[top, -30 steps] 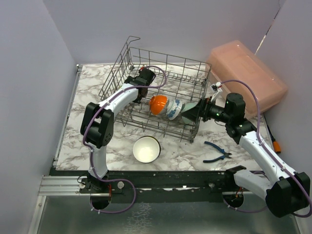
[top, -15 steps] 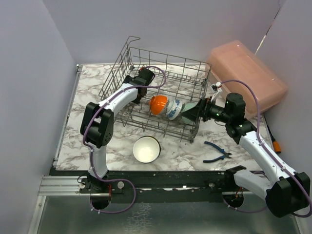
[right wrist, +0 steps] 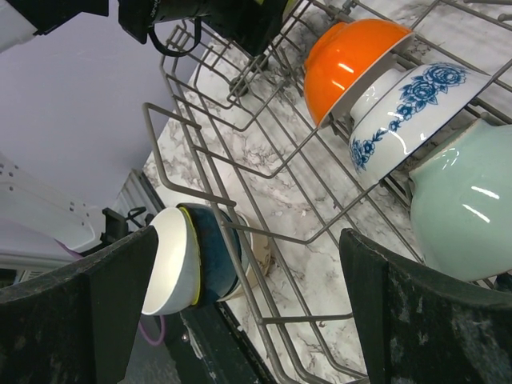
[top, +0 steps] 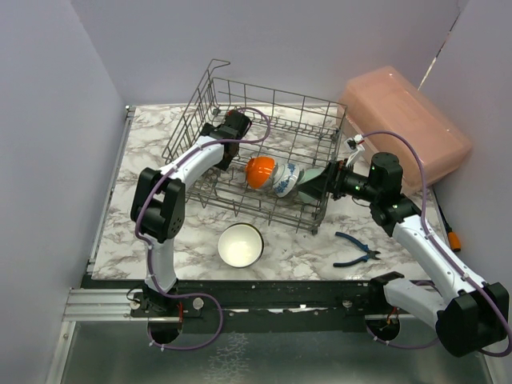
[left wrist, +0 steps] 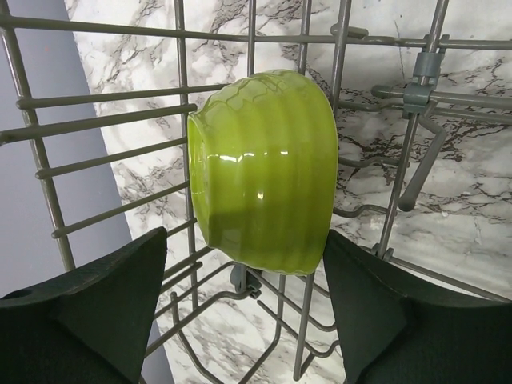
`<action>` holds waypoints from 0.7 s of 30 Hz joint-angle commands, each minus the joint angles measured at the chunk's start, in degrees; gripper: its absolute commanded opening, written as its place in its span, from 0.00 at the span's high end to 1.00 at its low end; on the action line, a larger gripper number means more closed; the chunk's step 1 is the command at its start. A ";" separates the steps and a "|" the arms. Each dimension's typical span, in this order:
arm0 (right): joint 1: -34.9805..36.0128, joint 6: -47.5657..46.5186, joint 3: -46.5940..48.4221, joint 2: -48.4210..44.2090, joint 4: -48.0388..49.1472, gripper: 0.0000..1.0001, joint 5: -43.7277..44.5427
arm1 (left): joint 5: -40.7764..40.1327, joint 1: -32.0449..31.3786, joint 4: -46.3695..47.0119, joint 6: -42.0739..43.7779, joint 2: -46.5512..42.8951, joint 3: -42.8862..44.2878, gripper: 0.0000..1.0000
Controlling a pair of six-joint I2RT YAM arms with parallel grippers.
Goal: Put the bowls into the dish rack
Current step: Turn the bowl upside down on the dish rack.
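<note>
The dish rack (top: 264, 104) stands at the back of the table. A lime green bowl (left wrist: 260, 172) rests on edge against its wires, between the spread fingers of my open left gripper (left wrist: 244, 240), with a clear gap at the left finger. An orange bowl (top: 260, 170), a blue-patterned bowl (top: 286, 178) and a mint green bowl (right wrist: 464, 208) stand on edge in a row in the rack. My right gripper (top: 320, 186) is open and empty beside the mint bowl. A stack of bowls (top: 240, 244), white (right wrist: 172, 260) over dark teal (right wrist: 214, 252), sits on the table in front of the rack.
A pink translucent box (top: 408, 128) lies at the back right. Blue-handled pliers (top: 356, 250) lie on the table right of the stack, and an orange-handled tool (top: 454, 236) sits at the right edge. Lilac walls close in the left, back and right.
My left gripper's jaws have spread wider off the lime green bowl, which stays in the rack. The right arm has not moved.
</note>
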 commanded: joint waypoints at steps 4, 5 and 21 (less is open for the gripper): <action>-0.25 0.66 1.21 -0.18 -1.03 0.00 -1.61 | 4.74 -0.35 3.82 -1.59 -7.13 -1.96 0.21; -0.29 0.61 1.21 -0.08 -1.09 0.00 -1.60 | 5.08 -0.35 4.76 -1.57 -8.20 -2.54 0.21; -0.29 0.98 0.15 0.07 -0.90 0.00 -2.18 | 30.46 -0.35 22.92 0.72 -27.47 -15.98 0.10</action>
